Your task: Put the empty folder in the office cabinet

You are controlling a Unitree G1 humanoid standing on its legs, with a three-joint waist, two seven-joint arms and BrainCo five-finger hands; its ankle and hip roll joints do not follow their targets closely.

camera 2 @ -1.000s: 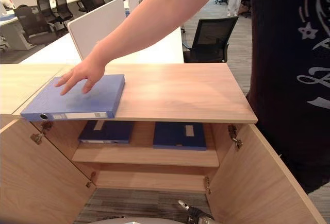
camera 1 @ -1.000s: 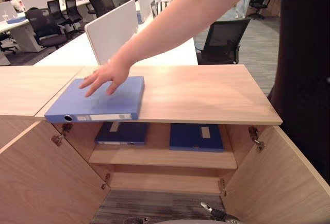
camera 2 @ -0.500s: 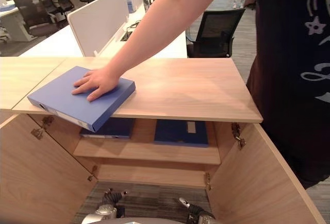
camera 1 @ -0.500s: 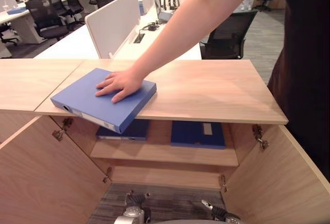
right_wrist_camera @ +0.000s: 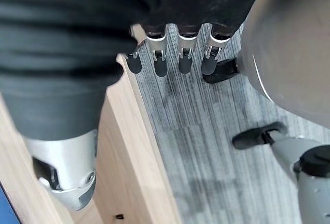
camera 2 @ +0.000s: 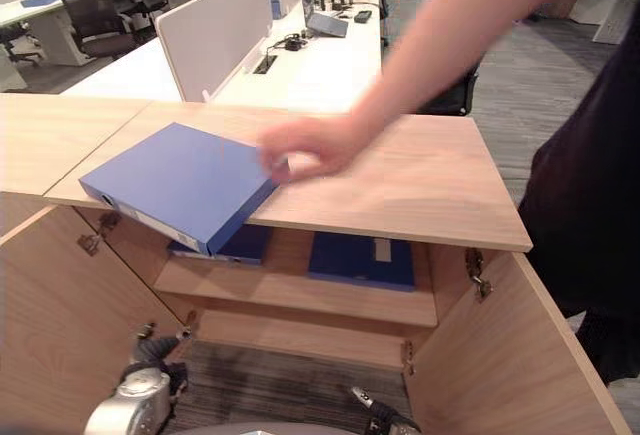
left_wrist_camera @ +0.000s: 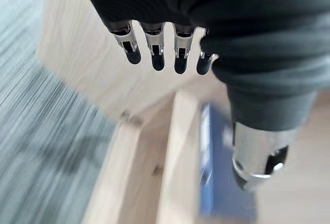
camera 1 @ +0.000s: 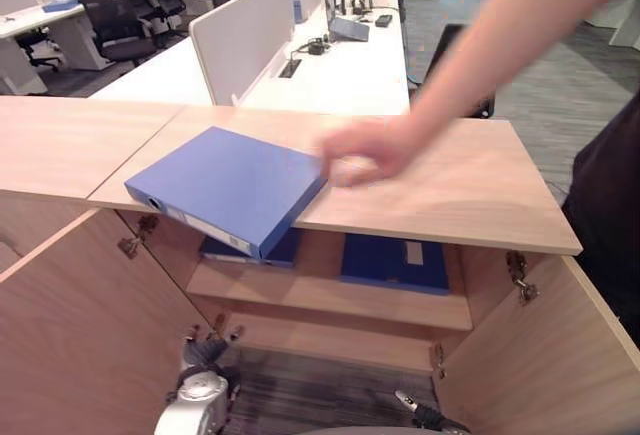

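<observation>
The left hand [camera 1: 200,395] hangs low before the open cabinet [camera 1: 330,295], fingers [left_wrist_camera: 154,54] straight and relaxed, holding nothing. The right hand [right_wrist_camera: 170,54] is likewise loose and empty over the floor [right_wrist_camera: 206,147]. The blue folder [camera 1: 225,187] lies flat on the cabinet's worktop [camera 1: 450,185], left side, turned askew, its near corner jutting over the front edge, spine facing near-left. A person's hand [camera 1: 365,150] is at its right edge. Two dark folders [camera 1: 395,260] lie on the shelf inside.

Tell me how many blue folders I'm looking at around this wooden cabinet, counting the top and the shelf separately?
Blue folder on the cabinet top, corner overhanging the front edge: 1
Blue folders lying flat on the upper shelf inside, left and right: 2
Total: 3 blue folders
</observation>
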